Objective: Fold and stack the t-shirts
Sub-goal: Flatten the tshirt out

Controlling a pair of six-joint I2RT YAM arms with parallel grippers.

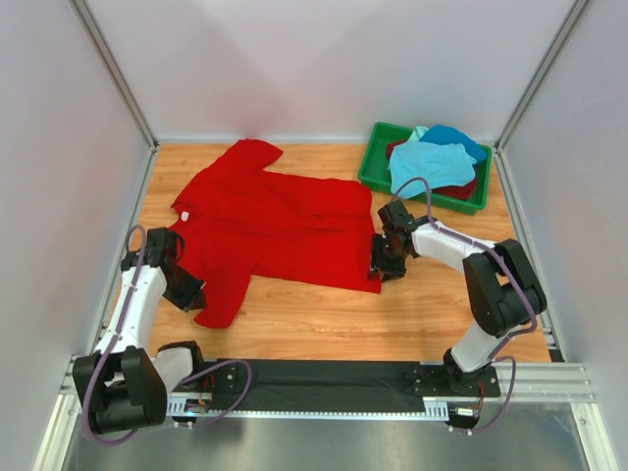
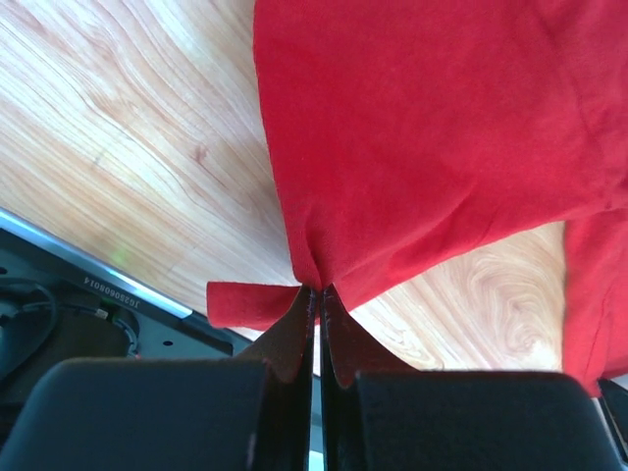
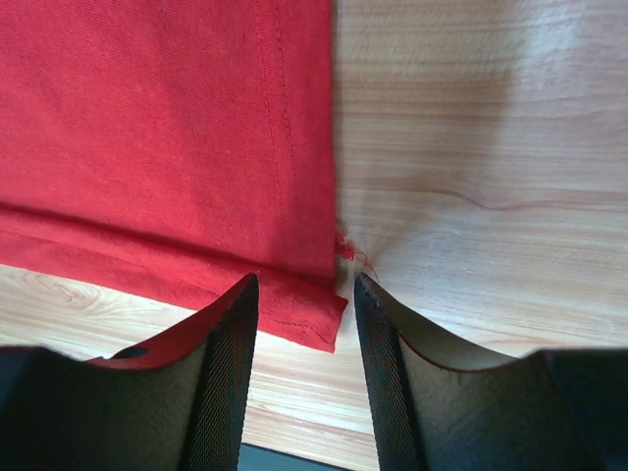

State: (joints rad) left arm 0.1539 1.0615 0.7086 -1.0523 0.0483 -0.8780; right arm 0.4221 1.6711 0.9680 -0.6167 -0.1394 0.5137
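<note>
Red t-shirt (image 1: pixel 280 221) lies spread flat on the wooden table (image 1: pixel 324 319), and more t-shirts (image 1: pixel 432 162) sit in the green bin (image 1: pixel 371 169) at the back right. The left gripper (image 2: pixel 316 294) pinches the red sleeve tight. The right gripper (image 3: pixel 304 294) is partly open around the bottom corner.

Top camera high, looking down; wrist cameras close, sharing red t-shirt (image 1: pixel 285 226).
</note>
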